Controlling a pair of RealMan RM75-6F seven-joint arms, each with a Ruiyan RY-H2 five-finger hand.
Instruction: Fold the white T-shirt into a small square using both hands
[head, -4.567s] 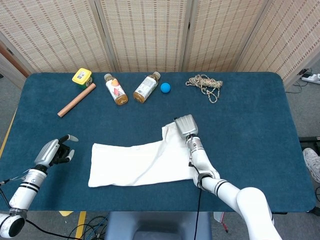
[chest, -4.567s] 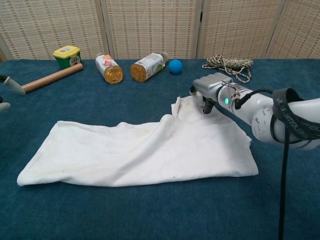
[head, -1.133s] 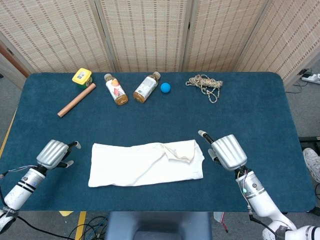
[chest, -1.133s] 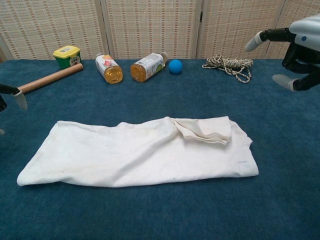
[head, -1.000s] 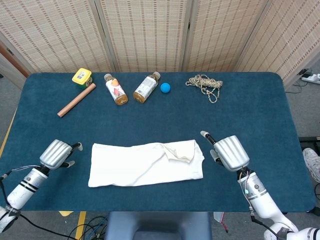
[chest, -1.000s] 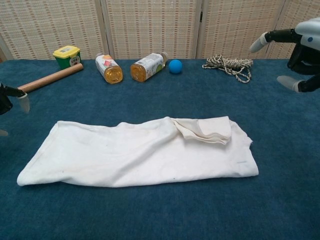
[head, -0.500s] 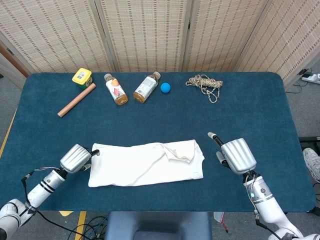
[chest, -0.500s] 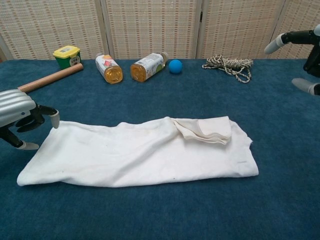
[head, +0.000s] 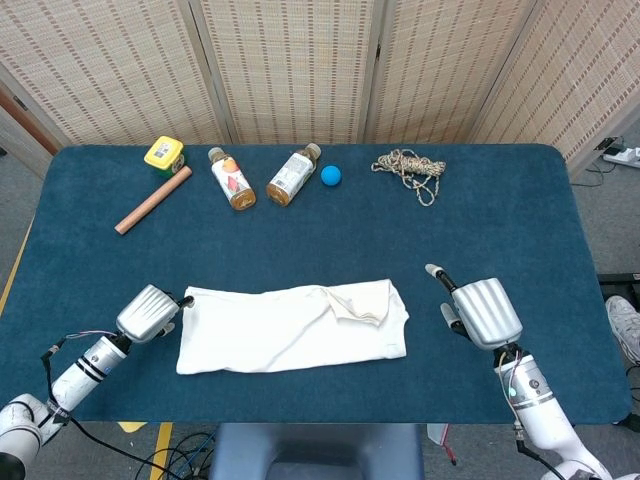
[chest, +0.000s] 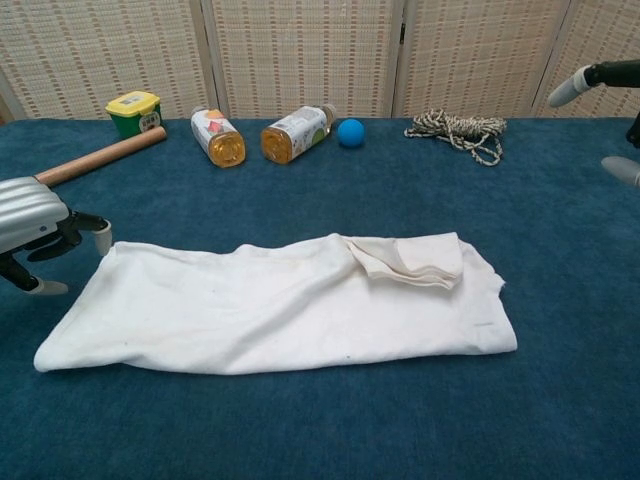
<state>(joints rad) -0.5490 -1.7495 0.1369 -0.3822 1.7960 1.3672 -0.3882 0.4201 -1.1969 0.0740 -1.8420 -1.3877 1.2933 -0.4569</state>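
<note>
The white T-shirt (head: 290, 328) (chest: 280, 305) lies on the blue table as a long flat band, with a small folded flap near its right end. My left hand (head: 148, 312) (chest: 32, 222) hovers at the shirt's far left corner, fingers apart, a fingertip close to the cloth edge; it holds nothing. My right hand (head: 484, 311) floats to the right of the shirt, well apart from it, fingers spread. The chest view shows only its fingertips (chest: 572, 88) at the right edge.
Along the far edge of the table (head: 500, 220) lie a yellow-lidded green tub (head: 164, 154), a wooden rolling pin (head: 152, 200), two bottles on their sides (head: 231, 179) (head: 291, 175), a blue ball (head: 331, 176) and a coil of rope (head: 408, 168).
My left hand came down by the shirt's left corner. My right hand drifted further right, away from the shirt. The shirt's right part now lies folded over as a flap.
</note>
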